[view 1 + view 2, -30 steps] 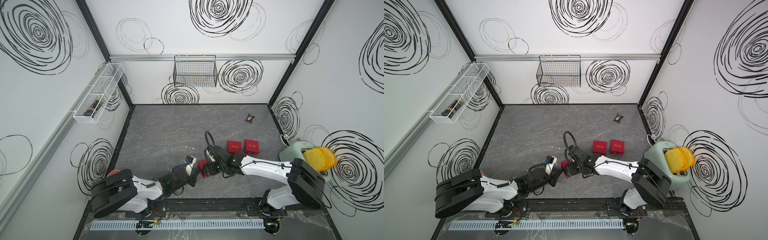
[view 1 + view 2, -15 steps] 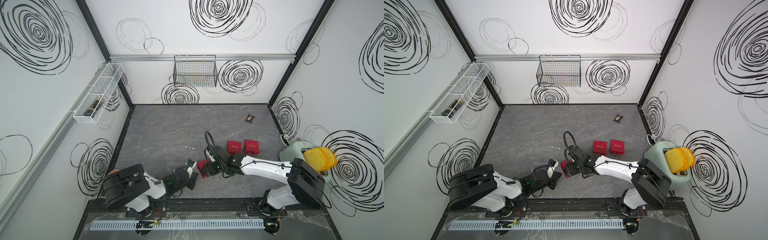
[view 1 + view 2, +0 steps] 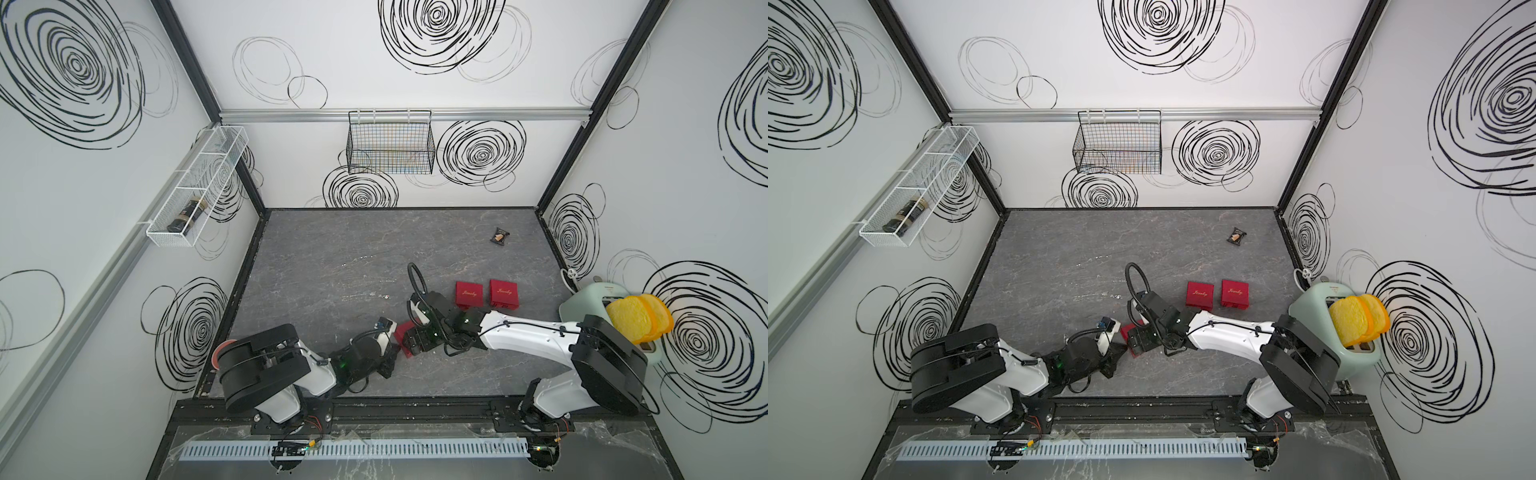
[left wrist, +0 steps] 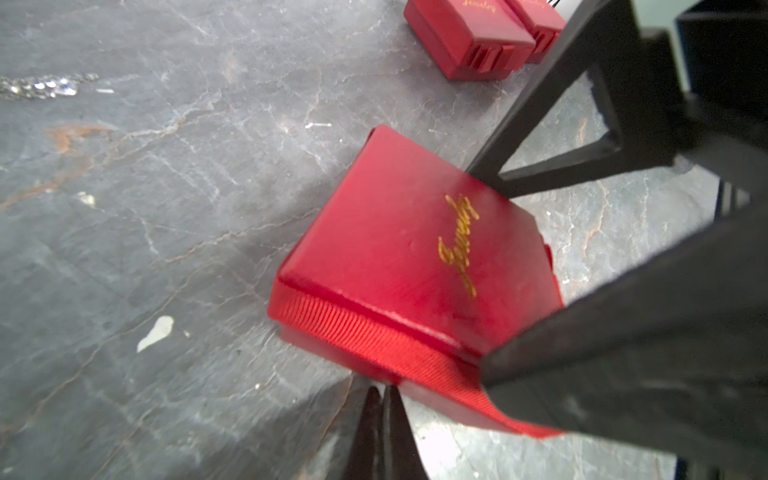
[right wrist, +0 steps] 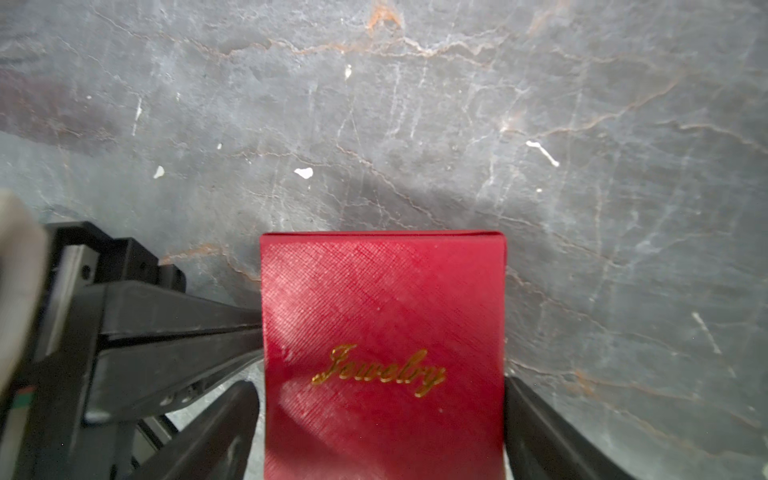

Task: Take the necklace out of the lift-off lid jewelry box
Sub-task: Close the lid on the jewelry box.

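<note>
Right fingers (image 5: 224, 419) are standing open, straddling the red jewelry box (image 5: 382, 316), one at each side wall, not clearly squeezing. Left fingers (image 4: 374, 424) are pressed shut, holding nothing, tips sitting at the box's ribboned side, seemingly touching. Box is sitting near the front edge of the surface (image 3: 332, 249), about mid-width, lid (image 4: 395, 241) on. Necklace is not showing; judging it is lying inside under the lid.

Risks:
- Shut left tips pushing sideways could be sliding or tipping the light box instead of parting the seam.
- Right fingers closing too low would be clamping lid and base together, so both come up.
- Lid popping free suddenly could be flinging the necklace out.
- Both arms are crowding one small box, so finger-on-finger contact looks likely.

Containers:
- Spare red boxes (image 3: 468, 293) are sitting lidded toward the right edge, contents hidden.
- White wall rack (image 3: 191, 199) is holding a dark bottle (image 3: 186, 215).
- Black wire basket (image 3: 390, 149) on the back wall: contents hard to tell.
- Toaster (image 3: 582, 307) past the right edge is holding yellow slices (image 3: 638, 318).
- Something glittery (image 4: 41, 85) is lying loose on the surface, too blurred to name.
</note>
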{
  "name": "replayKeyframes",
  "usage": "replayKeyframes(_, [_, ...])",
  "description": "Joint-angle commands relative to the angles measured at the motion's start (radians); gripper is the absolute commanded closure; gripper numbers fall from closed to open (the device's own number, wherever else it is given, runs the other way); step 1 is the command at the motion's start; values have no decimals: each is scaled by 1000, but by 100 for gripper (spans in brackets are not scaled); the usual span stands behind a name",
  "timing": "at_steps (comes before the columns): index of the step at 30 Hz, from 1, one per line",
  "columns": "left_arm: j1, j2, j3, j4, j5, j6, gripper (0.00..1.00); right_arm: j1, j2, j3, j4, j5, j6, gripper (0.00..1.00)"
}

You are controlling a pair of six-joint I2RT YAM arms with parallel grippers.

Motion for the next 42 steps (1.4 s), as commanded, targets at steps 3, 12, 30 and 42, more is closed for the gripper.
replayKeyframes(3, [-4, 1, 16, 98, 7, -1, 100, 9, -41, -22, 82, -86, -2, 2])
replayKeyframes(12, [-4, -1, 18, 97, 4, 0, 100, -48, -79, -88, 150, -146, 44, 16])
replayKeyframes(30, [-3, -48, 52, 63, -11, 35, 100, -47, -4, -86, 171, -151, 42, 24])
replayKeyframes(42, [0, -48, 75, 61, -9, 59, 100, 3, 72, -34, 145, -122, 41, 24])
